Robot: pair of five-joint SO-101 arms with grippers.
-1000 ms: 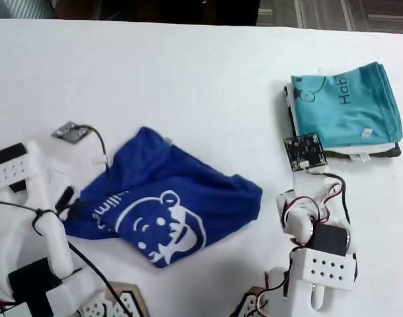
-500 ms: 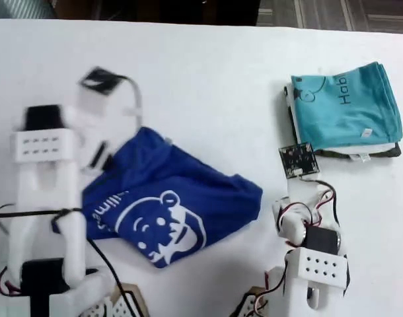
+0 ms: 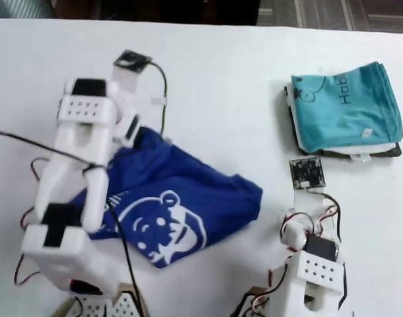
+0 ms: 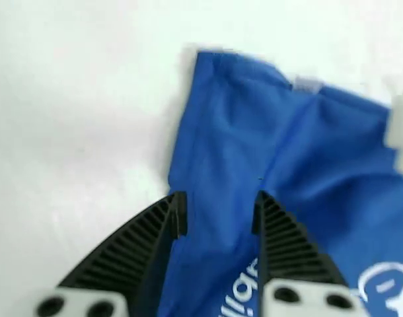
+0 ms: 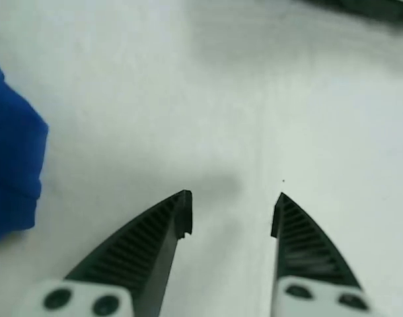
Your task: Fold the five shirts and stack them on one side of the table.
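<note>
Left arm reaches over the far left corner of the crumpled blue shirt, which lies left of centre on the white table. The left gripper is parted, with one finger at the shirt's edge and the other over blue cloth. It holds nothing, and I cannot tell if it touches the cloth. Further right, the right arm sits low at the near edge. The right gripper is parted over bare table with nothing between its fingers. Far right, the folded stack has a teal shirt on top, with white and black layers beneath.
</note>
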